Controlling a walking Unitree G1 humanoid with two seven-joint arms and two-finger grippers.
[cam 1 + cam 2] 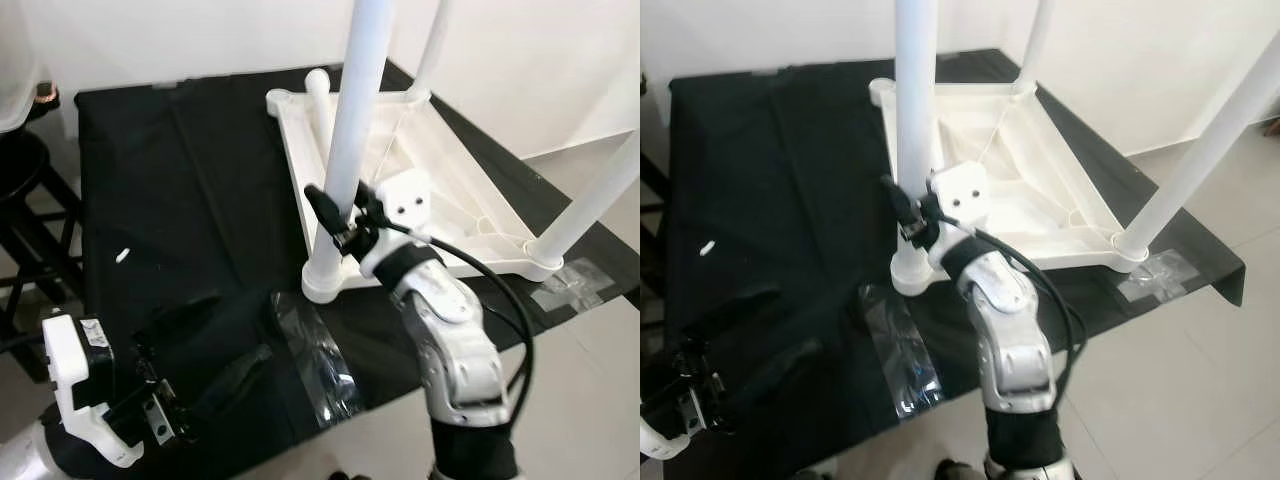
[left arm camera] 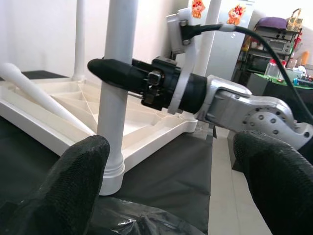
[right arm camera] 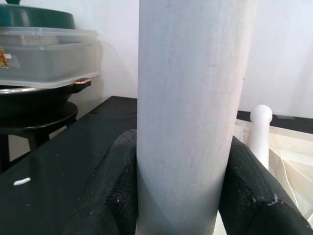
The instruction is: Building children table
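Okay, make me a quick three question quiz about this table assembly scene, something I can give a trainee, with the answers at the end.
1. True or false: the right gripper is closed around an upright white leg.
2. How many legs stand upright in the upturned tabletop? A) one B) three C) four
3. Where does the loose leg lie?

Key
1. True; the right wrist view shows a finger on each side of it.
2. B, three.
3. Inside the tabletop, near its far corner, not yet fitted. The left gripper is open over the black cloth.
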